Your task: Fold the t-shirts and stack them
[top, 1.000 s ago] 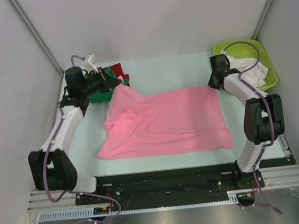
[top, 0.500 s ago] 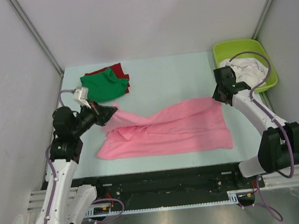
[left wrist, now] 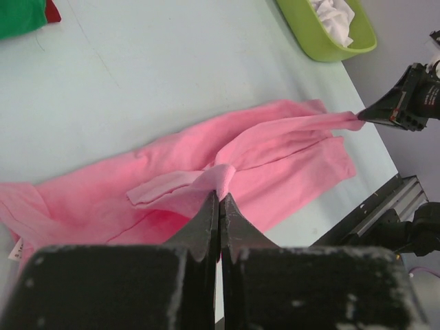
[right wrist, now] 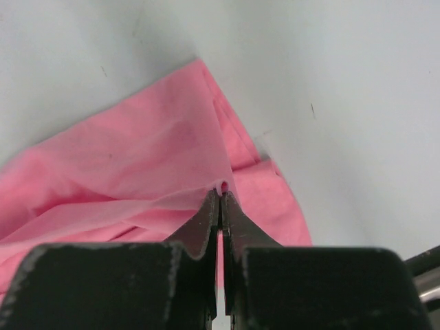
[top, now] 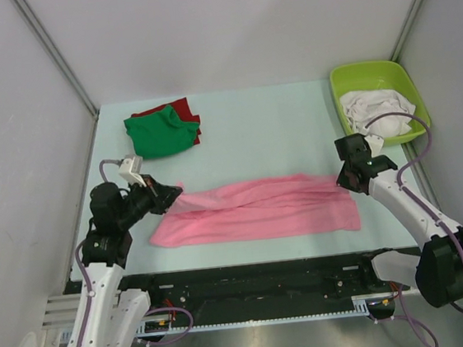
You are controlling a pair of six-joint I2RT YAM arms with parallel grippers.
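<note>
Shirt (top: 256,211), pink: long axis left-right, lower frame. Left gripper (top: 170,198), right gripper (top: 342,180) each clamped tight onto opposite ends.

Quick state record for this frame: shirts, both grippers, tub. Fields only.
pink t-shirt: long strip across the near table, upper layer held at both ends
left gripper: fingers shut on its left end
right gripper: fingers shut on its right end
green t-shirt: folded, on red t-shirt, far left
white t-shirts: crumpled in lime tub, far right
</note>
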